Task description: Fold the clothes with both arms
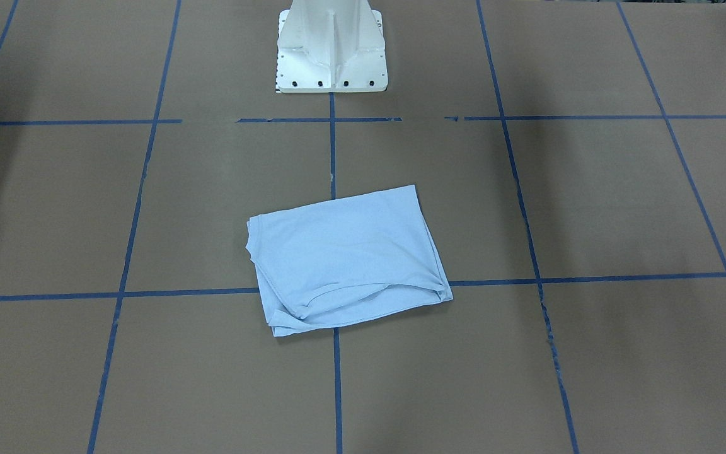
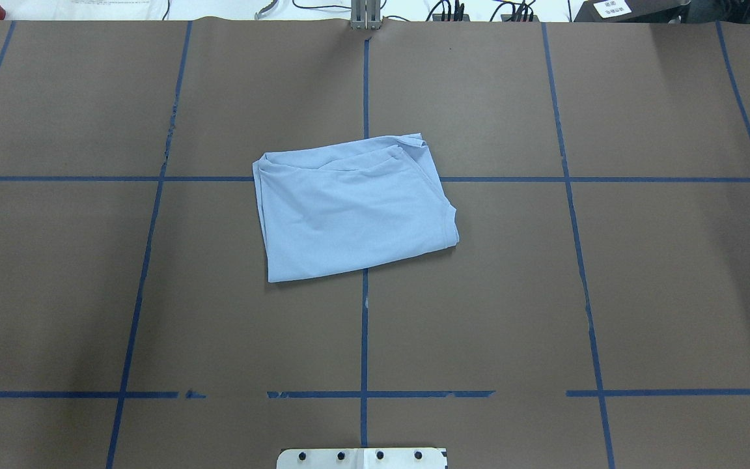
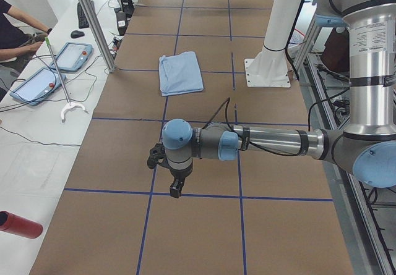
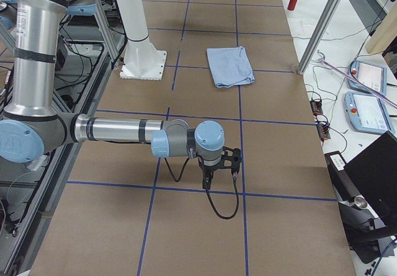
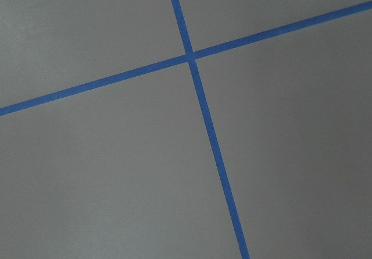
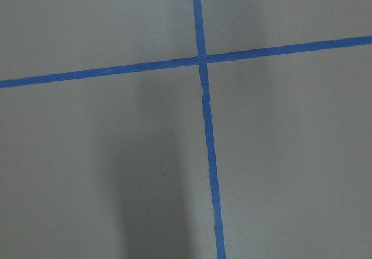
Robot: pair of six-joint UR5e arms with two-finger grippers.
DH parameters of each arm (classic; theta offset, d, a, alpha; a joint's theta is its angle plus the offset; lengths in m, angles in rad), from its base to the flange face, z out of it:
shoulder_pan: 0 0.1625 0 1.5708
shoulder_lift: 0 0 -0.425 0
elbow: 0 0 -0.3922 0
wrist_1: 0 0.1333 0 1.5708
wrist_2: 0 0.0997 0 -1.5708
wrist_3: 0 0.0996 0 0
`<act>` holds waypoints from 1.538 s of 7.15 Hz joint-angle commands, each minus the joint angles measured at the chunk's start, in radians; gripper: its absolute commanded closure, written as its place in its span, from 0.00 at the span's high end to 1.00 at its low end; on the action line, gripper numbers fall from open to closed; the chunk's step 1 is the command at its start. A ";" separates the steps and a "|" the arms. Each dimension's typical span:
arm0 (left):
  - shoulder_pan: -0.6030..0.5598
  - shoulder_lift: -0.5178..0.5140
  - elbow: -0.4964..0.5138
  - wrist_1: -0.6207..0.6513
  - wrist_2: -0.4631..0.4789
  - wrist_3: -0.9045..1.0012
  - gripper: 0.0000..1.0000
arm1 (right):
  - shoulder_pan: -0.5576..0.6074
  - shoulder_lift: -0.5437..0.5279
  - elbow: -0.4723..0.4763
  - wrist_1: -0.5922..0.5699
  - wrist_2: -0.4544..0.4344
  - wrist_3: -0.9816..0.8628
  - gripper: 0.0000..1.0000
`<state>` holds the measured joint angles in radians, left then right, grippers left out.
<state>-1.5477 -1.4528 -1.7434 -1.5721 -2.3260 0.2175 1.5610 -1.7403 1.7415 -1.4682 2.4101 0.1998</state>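
Left arm (image 3: 266, 142) low over brown worktop (image 3: 204, 232), left fingers (image 3: 176, 187) and right fingers (image 4: 207, 180) pointing down, opening cannot be told, light-blue T-shirt (image 2: 355, 208) folded, mid-worktop, well apart from both

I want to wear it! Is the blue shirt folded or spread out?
Folded: the shirt lies as a compact rectangle with stacked layers showing.

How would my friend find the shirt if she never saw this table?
Start at the big brown table crossed by blue tape lines. In front of the robot's white base, near the middle where two lines cross, lies the T-shirt. It is the only cloth on the table, pale blue and folded into a rough rectangle.
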 commanded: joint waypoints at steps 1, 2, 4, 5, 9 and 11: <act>0.000 -0.001 -0.001 0.000 -0.003 -0.003 1.00 | 0.044 -0.002 0.015 -0.001 -0.008 -0.002 1.00; 0.000 -0.001 0.002 0.000 -0.006 -0.006 1.00 | 0.044 -0.001 0.016 0.000 -0.009 -0.002 1.00; 0.000 0.000 0.022 0.003 -0.050 -0.160 1.00 | 0.044 -0.001 0.016 -0.001 -0.006 -0.002 1.00; 0.000 0.002 0.019 0.003 -0.049 -0.246 1.00 | 0.044 -0.001 0.015 -0.001 -0.005 -0.002 1.00; 0.001 -0.008 0.012 0.003 -0.049 -0.311 1.00 | 0.044 0.001 0.020 -0.001 0.000 -0.002 1.00; 0.000 -0.008 0.008 0.003 -0.049 -0.313 1.00 | 0.044 0.002 0.020 -0.001 0.000 -0.002 1.00</act>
<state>-1.5466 -1.4597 -1.7337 -1.5693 -2.3742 -0.0940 1.6046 -1.7388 1.7609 -1.4695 2.4098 0.1979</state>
